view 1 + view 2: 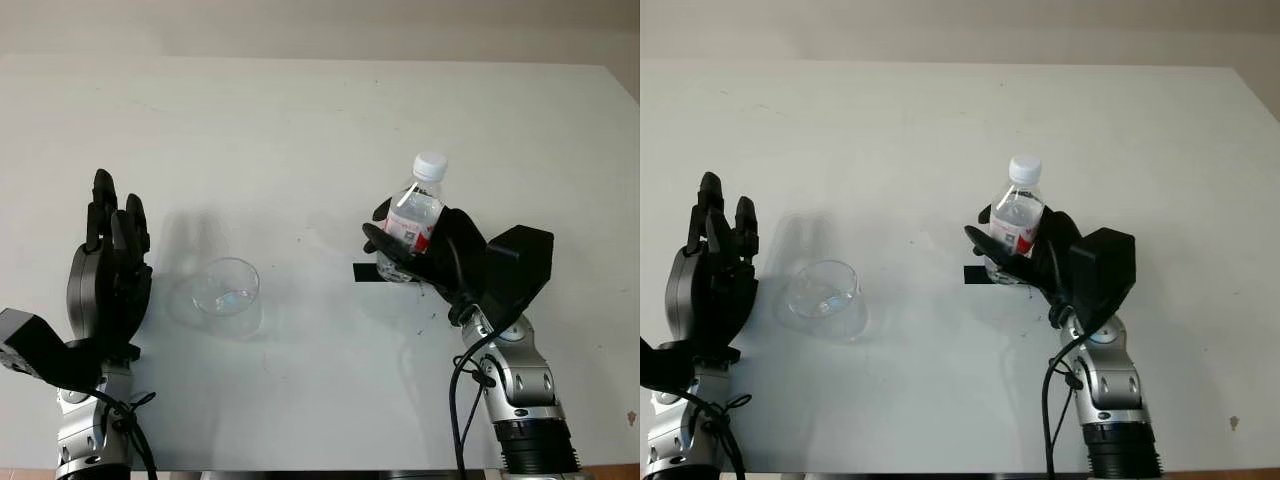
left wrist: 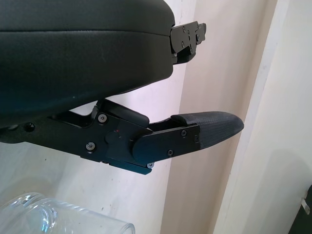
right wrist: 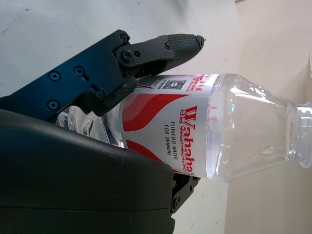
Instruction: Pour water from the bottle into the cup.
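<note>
Standing on the white desk point(image 1: 300, 120) are two task things: one clear plastic bottle point(image 1: 413, 222) and one clear cup point(image 1: 226, 288). The bottle is upright, its white cap point(image 1: 430, 165) on, with a red and white label point(image 3: 165, 131) reading "Wahaha" in the right wrist view. The right hand point(image 1: 425, 250) has its black fingers point(image 3: 165, 48) wrapped around the labelled middle of the bottle, one finger crossing the front of the label and the palm shell against the other side. The bottle's base is at a single dark patch point(image 1: 365, 272) on the desk; whether the base touches the desk cannot be told.

The cup sits left of the bottle, well apart from it, upright with its mouth open to the top. The left hand point(image 1: 110, 265) is open and holds nothing, just beside the cup on its left side, fingers pointing away from the robot. In the left wrist view the cup's rim point(image 2: 58, 217) lies near one black finger point(image 2: 195, 134), not touching it.

Two arms come in from the near edge, one on each side.
</note>
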Available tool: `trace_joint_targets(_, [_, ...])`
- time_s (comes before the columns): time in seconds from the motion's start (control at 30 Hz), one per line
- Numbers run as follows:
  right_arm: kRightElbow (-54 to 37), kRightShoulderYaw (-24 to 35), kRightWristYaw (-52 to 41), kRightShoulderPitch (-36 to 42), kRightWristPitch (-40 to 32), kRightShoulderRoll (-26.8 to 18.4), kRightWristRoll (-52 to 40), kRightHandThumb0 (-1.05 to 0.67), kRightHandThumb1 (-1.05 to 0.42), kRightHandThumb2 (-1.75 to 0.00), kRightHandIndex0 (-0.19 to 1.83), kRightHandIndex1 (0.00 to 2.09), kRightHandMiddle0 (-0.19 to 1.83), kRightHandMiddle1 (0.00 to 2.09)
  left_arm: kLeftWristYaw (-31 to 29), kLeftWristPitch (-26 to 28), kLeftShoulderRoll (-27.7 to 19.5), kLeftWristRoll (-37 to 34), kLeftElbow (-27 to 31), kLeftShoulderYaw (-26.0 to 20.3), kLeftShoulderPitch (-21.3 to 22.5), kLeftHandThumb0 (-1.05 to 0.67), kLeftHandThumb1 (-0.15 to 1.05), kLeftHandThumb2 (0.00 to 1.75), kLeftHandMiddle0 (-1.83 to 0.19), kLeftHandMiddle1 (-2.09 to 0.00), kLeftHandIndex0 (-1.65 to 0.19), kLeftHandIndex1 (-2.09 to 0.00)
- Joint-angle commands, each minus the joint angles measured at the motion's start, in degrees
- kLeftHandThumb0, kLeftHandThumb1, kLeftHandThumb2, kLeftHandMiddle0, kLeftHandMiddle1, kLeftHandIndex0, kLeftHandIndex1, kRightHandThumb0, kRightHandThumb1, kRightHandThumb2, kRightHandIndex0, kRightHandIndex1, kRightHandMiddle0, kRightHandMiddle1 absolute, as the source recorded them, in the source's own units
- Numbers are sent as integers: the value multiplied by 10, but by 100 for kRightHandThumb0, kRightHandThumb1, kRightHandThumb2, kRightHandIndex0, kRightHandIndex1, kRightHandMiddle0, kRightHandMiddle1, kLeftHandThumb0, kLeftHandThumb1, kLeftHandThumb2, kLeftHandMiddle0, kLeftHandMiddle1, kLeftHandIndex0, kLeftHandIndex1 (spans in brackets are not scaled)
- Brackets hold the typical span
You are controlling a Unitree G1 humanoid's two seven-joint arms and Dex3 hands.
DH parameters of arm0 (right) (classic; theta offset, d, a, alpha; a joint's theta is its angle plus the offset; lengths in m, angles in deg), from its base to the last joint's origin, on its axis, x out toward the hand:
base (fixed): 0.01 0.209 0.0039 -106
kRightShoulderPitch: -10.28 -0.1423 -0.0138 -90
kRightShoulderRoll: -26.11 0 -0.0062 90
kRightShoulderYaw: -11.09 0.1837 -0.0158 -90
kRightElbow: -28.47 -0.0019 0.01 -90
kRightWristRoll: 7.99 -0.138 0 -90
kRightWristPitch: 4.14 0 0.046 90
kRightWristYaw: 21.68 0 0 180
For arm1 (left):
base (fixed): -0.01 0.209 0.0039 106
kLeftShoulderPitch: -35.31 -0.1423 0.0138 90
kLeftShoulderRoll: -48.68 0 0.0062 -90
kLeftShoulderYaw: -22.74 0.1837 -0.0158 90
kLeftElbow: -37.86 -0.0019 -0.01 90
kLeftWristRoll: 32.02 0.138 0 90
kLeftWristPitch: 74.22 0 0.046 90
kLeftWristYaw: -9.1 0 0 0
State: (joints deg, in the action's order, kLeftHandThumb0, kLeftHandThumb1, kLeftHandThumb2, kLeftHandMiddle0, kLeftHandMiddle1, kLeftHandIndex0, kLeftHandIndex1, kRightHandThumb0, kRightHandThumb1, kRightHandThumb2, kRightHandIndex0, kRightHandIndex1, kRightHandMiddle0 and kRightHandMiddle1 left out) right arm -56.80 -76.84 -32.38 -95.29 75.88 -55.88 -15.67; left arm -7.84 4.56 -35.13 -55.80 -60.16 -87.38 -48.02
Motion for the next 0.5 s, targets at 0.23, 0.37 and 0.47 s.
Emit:
trace_joint_targets(0.23, [13,-17,0,9,49,-9,47,-48,-105,-42,84,209,54,209,-4,4,-5,1,-4,-3,-17,-76,105,61,17,-5,19,-1])
trace_joint_targets(0.37, [12,-32,-7,22,72,-19,74,-51,-105,-31,80,209,52,209,-7,2,-6,2,-6,-2,-16,-77,105,61,18,-5,19,0])
trace_joint_targets(0.47, [35,-43,-6,33,136,-24,98,-57,-105,-18,60,209,33,209,-9,1,-5,1,-7,-2,-14,-76,105,62,18,-5,19,0])
